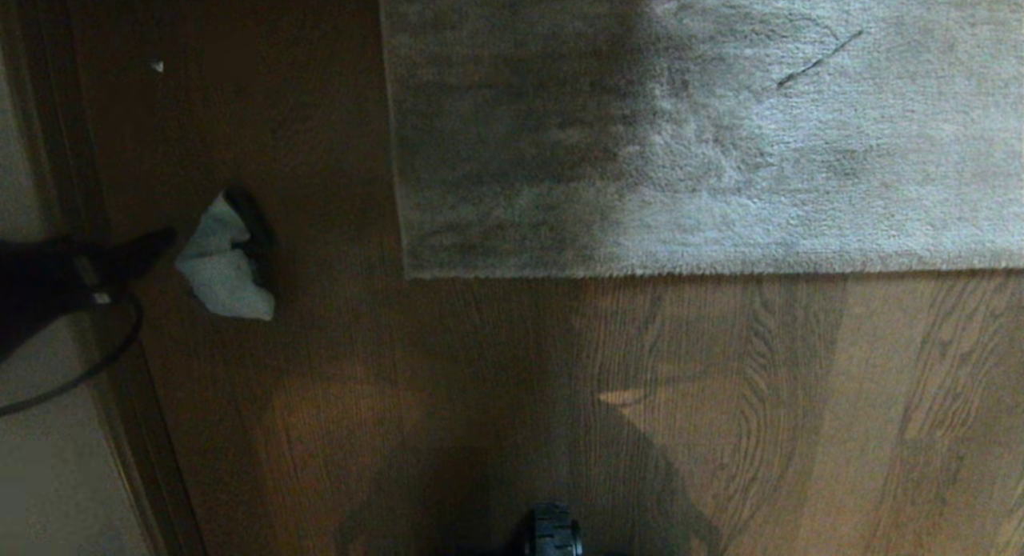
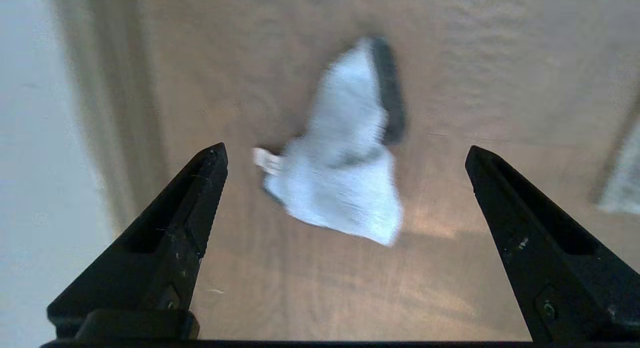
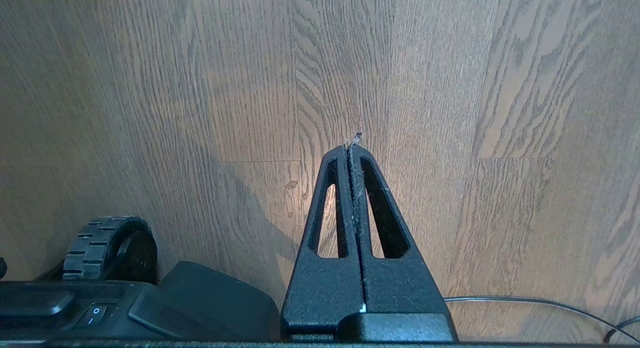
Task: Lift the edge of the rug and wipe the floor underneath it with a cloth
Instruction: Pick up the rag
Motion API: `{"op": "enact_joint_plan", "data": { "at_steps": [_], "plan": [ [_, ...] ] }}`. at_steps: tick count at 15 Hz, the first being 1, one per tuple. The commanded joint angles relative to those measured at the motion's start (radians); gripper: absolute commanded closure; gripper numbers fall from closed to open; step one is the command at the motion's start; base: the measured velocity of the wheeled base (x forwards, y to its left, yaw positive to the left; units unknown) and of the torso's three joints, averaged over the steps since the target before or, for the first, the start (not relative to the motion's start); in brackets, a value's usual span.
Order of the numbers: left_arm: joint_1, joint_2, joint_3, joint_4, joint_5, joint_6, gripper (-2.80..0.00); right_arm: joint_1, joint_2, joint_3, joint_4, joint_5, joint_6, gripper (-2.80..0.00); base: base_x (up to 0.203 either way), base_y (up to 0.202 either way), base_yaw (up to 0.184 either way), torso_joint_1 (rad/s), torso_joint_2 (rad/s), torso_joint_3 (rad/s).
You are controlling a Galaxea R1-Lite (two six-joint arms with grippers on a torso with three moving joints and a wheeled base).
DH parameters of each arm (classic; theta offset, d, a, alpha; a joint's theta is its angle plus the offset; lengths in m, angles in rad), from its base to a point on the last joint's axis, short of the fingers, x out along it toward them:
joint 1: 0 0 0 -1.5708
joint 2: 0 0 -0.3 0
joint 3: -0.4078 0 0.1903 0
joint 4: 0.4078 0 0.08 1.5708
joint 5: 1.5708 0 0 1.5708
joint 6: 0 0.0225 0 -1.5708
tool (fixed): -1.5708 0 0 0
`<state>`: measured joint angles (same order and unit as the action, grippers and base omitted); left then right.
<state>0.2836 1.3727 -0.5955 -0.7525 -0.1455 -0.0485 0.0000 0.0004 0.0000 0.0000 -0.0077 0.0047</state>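
From my head camera, the floor (image 1: pixel 480 396) fills most of the frame: brown wood-grain planks, darker on the left and lit warmer toward the lower right. The rug (image 1: pixel 720 140) covers the upper right, grey-beige and plush, its near border running straight across the middle of the frame and its square corner (image 1: pixel 410 273) lying flat just left of centre. Down the left edge runs a dark strip (image 1: pixel 88 220), with a paler surface beyond it. The cloth (image 1: pixel 224 264) lies crumpled on the planks at left centre, well apart from the rug's corner, with a dark band along its right side. My left gripper (image 1: pixel 148 248) comes in from the left edge, its dark tip just beside the cloth (whether it touches I cannot tell). At the bottom centre a black wheel (image 1: pixel 554 532) shows.

From my left wrist, the cloth (image 2: pixel 345 172) sits in the middle of the frame, blurred, on brown planks (image 2: pixel 475 87). My left gripper (image 2: pixel 345 155) stands spread wide, one finger at lower left and one at lower right, with nothing between them.

From my right wrist, there are only planks (image 3: pixel 150 112), a wheel (image 3: pixel 107 248) at lower left and a thin cable (image 3: pixel 525 302) at lower right. My right gripper (image 3: pixel 351 146) is pressed together, empty, above the floor.
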Motion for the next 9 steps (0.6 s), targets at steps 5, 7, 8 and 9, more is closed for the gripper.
{"op": "enact_joint_plan", "data": {
  "at_steps": [5, 7, 8, 9],
  "plan": [
    [0.039, 0.092, -0.006, -0.1, -0.046, -0.002, -2.8, 0.0, 0.0, 0.0, 0.0, 0.0, 0.0, 0.0, 0.0, 0.0, 0.0, 0.0, 0.0, 0.0],
    [0.062, 0.109, -0.015, -0.104, -0.095, -0.002, -2.8, 0.0, 0.0, 0.0, 0.0, 0.0, 0.0, 0.0, 0.0, 0.0, 0.0, 0.0, 0.0, 0.0],
    [0.063, 0.118, -0.021, -0.105, -0.103, -0.002, -2.8, 0.0, 0.0, 0.0, 0.0, 0.0, -0.001, 0.0, 0.0, 0.0, 0.0, 0.0, 0.0, 0.0],
    [0.062, 0.125, -0.03, -0.105, -0.105, -0.002, -2.8, 0.0, 0.0, 0.0, 0.0, 0.0, 0.0, 0.0, 0.0, 0.0, 0.0, 0.0, 0.0, 0.0]
  ]
}}
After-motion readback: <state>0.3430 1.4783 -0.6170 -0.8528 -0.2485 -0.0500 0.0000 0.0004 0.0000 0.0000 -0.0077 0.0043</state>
